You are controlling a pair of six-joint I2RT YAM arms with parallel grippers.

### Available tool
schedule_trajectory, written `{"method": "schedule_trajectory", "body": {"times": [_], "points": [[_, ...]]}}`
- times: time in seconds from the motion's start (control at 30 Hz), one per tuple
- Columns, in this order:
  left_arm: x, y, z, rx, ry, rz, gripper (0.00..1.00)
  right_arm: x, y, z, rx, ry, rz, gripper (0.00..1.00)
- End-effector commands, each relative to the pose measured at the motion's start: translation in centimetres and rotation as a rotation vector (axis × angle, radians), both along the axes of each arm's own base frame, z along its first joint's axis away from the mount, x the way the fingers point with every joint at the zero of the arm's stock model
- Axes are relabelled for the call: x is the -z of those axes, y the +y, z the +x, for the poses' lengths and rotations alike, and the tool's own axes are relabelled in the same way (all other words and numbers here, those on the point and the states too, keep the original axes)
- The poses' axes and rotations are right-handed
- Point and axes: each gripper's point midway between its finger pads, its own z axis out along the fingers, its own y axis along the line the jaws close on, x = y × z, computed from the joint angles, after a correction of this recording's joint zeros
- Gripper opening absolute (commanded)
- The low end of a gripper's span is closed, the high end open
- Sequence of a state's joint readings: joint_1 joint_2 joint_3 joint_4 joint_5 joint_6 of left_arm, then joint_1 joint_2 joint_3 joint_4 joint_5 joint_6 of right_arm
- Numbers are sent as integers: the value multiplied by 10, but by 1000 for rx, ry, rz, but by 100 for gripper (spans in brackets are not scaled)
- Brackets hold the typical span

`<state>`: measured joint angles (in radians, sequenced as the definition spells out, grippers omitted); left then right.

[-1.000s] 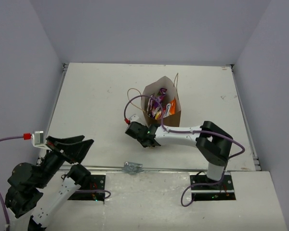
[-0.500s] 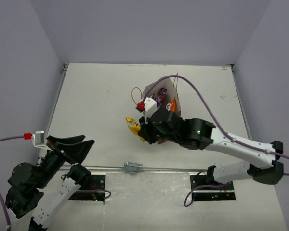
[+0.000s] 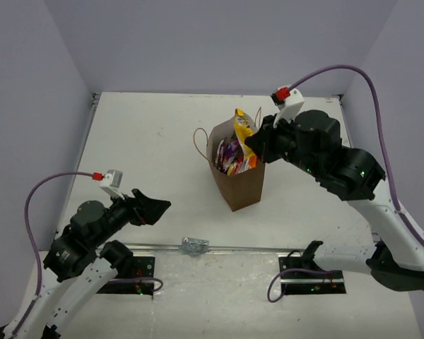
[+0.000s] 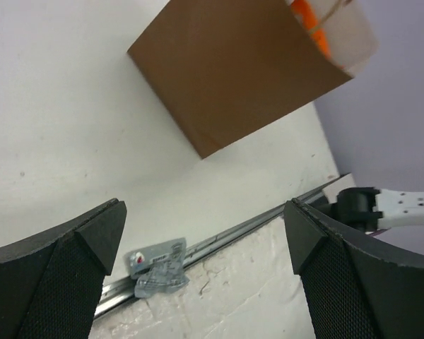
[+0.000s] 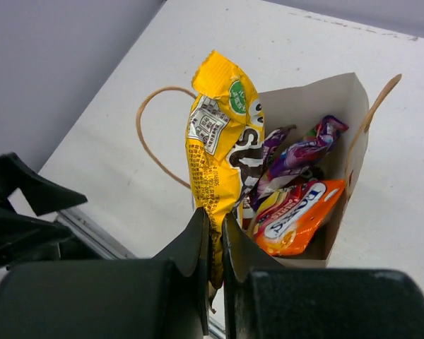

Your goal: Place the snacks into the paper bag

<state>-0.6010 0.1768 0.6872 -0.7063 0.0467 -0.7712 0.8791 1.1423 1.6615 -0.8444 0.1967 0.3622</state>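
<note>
while the right end effector (image 5: 212,224) clamps the yellow packet (image 5: 213,141) upright — long axis vertical — just above the mouth of the paper bag (image 3: 242,185), the left end effector (image 4: 203,206) gapes empty, well apart.

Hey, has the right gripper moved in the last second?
Yes. The right gripper, shut on the yellow packet, went away from the front rail and now sits over the paper bag.
</note>
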Motion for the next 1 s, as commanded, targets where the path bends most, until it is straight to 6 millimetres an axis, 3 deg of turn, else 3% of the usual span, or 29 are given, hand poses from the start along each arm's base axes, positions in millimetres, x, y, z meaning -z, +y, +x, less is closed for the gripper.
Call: {"method": "schedule_trajectory", "body": {"times": [0.0,0.07,0.1,0.13,0.2,0.23,0.53,0.7,0.97], "points": [[57,-16,6,50,189,89,100,-3,-3,19,37,-10,-62,3],[83,-29,3,119,288,130,100,-1,-1,29,40,-2,-79,24],[93,-31,1,140,320,147,100,10,6,37,37,20,-105,40],[105,-32,0,151,346,169,100,15,7,42,38,30,-117,72],[111,-33,-2,159,366,176,100,28,9,51,45,58,-139,85],[115,-34,-4,172,372,178,100,35,8,56,61,79,-145,97],[150,-43,-29,321,488,278,100,33,-12,48,79,54,-80,99],[185,-43,-48,346,625,342,100,32,-24,33,76,41,-62,99],[208,-61,-61,370,689,354,100,44,-31,21,65,48,-47,99]]}}
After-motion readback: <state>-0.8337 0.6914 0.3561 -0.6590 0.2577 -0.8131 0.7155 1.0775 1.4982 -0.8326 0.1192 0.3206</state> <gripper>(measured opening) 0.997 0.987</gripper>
